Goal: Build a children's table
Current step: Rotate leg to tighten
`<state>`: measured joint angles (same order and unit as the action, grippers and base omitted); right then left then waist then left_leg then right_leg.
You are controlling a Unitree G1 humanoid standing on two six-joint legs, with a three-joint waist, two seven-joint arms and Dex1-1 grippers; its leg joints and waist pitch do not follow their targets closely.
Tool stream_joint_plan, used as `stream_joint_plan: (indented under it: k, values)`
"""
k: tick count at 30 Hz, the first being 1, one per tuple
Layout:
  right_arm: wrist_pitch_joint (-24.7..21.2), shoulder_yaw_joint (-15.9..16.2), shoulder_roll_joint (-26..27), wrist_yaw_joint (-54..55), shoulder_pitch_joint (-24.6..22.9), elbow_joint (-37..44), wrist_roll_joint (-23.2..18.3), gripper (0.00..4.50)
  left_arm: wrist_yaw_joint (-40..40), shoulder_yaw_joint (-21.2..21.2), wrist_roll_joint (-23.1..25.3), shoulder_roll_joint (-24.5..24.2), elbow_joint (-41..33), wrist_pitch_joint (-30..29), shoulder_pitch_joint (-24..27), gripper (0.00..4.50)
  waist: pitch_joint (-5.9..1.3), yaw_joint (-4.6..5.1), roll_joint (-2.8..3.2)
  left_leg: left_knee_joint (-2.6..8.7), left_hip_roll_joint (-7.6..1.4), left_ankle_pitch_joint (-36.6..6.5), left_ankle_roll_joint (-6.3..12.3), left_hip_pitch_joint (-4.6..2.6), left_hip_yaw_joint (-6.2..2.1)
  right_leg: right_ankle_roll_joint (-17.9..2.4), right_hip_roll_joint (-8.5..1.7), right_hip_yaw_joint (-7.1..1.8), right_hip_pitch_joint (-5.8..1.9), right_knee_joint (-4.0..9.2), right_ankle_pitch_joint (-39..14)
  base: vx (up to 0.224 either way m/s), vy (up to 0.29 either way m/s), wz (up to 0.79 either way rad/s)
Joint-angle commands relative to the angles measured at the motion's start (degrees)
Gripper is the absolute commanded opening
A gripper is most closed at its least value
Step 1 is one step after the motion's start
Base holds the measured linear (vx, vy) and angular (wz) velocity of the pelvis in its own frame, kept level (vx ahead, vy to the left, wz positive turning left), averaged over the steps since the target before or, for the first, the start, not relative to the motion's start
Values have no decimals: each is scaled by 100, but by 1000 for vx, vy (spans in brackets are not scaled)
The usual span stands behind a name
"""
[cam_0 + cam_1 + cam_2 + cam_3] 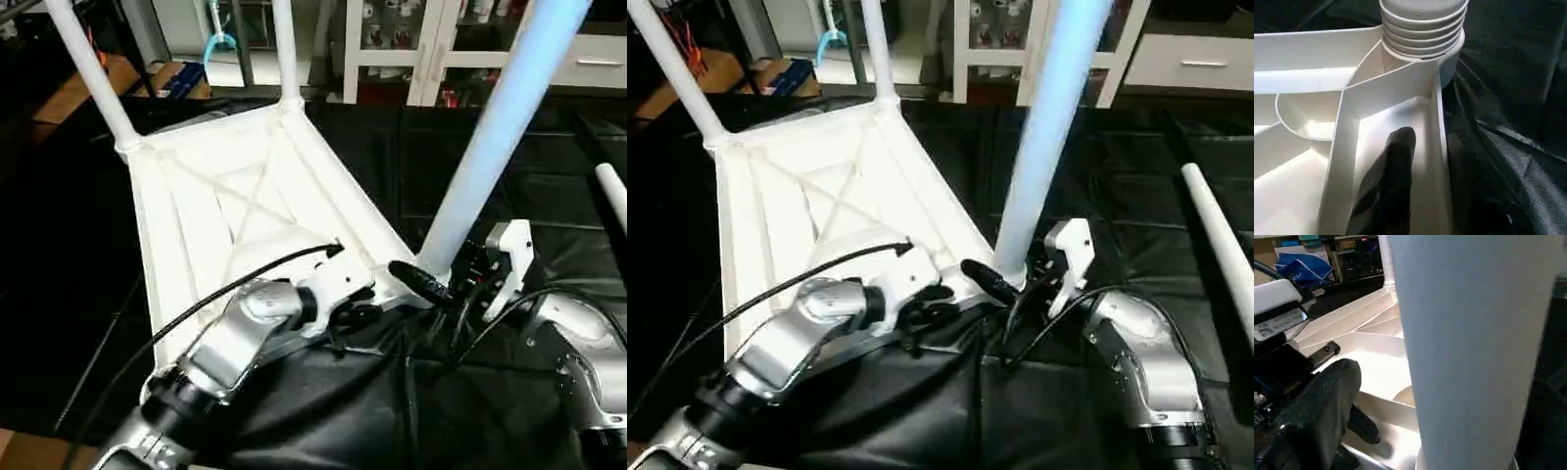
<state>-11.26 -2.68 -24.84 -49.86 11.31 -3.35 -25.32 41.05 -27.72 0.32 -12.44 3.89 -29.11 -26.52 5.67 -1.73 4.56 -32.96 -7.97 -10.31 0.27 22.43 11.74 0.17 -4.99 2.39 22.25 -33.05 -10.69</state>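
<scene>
Across the middle of the frame, on black cloth (470, 411), lies the tabletop (211, 220), ribbed underside up. Two legs (93, 69) stand in its far corners at upper left, a third leg (500, 137) rises from the near right corner socket (1449, 63), and a fourth leg (1220, 240) lies at right. Left fingers (1386, 191) rest inside the near rim; their spread cannot be told. Right fingers (421, 282) touch the third leg's base; state unclear.
</scene>
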Motion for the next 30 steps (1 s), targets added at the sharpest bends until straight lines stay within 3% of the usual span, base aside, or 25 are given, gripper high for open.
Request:
stream_joint_plan:
  k: [1, 8, 10, 13, 15, 19, 21, 27, 30]
  values:
    - [-68, -43, 10, -2, -30, 136, -64, 450, -110, -8, 172, -31, 113, -114, -33, 119, -319, 17, -99, 376, -531, -1045, 736, -123, -266, -1538, -400, -219, -184, 366, -868, 0, 0, 0]
    - [-67, -52, 7, 10, -17, 135, -58, 450, -27, -111, 229, -140, 83, -440, 32, 119, -304, 29, -104, 394, -535, -1155, 673, -128, -271, -1488, -402, -222, -172, 385, -1055, 0, 0, 0]
    - [-62, -54, 10, 10, -12, 129, -58, 450, -55, -54, 143, -114, 76, -559, 58, 85, -304, 32, -103, 397, -533, -1167, 650, -126, -271, -1487, -400, -222, -172, 384, -1069, 0, 0, 0]
    - [-64, -56, 15, 16, -4, 129, -62, 450, 8, -59, 108, -126, 73, -608, 60, 83, -300, 32, -101, 400, -533, -1200, 643, -129, -269, -1485, -399, -224, -165, 392, -1099, 0, 0, 0]
    - [-66, -58, 16, 19, -2, 136, -64, 450, 57, -69, 109, -139, 59, -634, 61, 53, -291, 42, -98, 409, -531, -1260, 623, -122, -272, -1458, -395, -222, -166, 401, -1179, 0, 0, 0]
    - [-107, -74, -10, -1, -7, 187, -101, 450, 213, -124, 79, -236, 21, -676, 61, 43, -282, 58, -99, 421, -529, -1357, 561, -122, -278, -1414, -402, -228, -160, 415, -1323, 0, 0, 0]
    - [-129, -61, -33, -44, -23, 219, -120, 450, 229, -126, 62, -267, 20, -664, 66, 16, -277, 75, -97, 431, -531, -1384, 554, -121, -283, -1404, -391, -225, -158, 416, -1320, 0, 0, 0]
    - [-268, 33, -165, -272, -190, 439, -205, 450, 498, -99, -42, -450, -50, -611, 119, 1, -259, 100, -90, 447, -533, -1540, 522, -125, -285, -1355, -399, -231, -145, 444, -1515, 0, 0, 0]
    - [-334, 31, -241, -338, -230, 454, -209, 450, 740, -141, -86, -643, -179, -625, 154, 1, -248, 109, -83, 474, -540, -1673, 407, -129, -298, -1308, -397, -233, -132, 447, -1663, 0, 0, 0]
